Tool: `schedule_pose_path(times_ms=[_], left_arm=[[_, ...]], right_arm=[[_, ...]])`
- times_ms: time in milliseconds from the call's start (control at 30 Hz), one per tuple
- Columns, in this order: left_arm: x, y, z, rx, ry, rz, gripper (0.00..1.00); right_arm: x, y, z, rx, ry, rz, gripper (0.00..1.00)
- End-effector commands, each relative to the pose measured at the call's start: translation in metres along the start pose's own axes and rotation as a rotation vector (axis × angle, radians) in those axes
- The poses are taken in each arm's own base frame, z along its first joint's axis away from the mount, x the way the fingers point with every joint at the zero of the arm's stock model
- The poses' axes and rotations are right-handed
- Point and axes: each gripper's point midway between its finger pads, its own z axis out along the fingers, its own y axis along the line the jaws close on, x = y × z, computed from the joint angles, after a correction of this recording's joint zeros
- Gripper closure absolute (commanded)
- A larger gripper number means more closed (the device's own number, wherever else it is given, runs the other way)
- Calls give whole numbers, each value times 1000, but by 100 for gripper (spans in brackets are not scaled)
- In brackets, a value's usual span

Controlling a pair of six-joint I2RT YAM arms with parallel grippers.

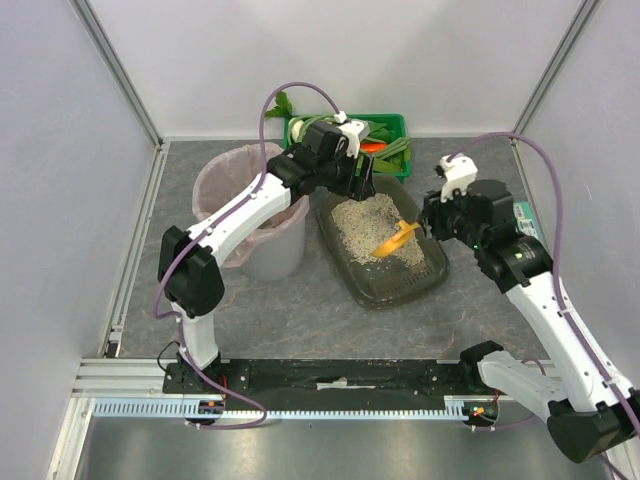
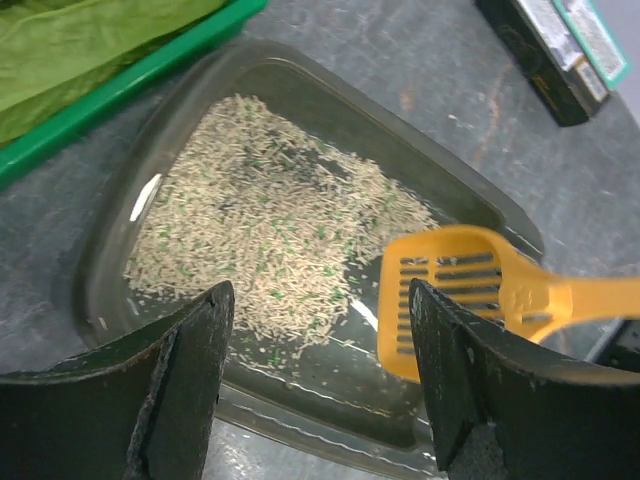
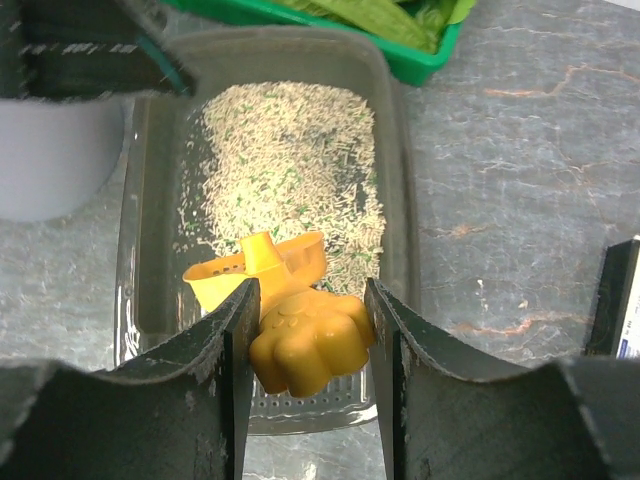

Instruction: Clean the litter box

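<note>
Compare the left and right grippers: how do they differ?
The left gripper is open and empty; the right gripper is shut on the yellow scoop. The left gripper hangs at the litter box's far end, the right gripper at its right side. Both face the litter.

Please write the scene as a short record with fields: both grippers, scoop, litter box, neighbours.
left gripper: open, empty, above the litter box
right gripper: shut on the yellow scoop handle
scoop head: over the litter
litter: pale, green specks
neighbours: bin with pink liner on left; green crate behind
</note>
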Motion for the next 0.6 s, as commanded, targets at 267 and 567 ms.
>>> schedule_pose_path(times_ms=[267, 567], left_arm=[[17, 44, 33, -178, 129, 74, 22], [34, 62, 37, -266, 202, 66, 20]], right_arm=[[6, -7, 24, 189, -26, -126, 100], [36, 5, 34, 149, 54, -133, 100]])
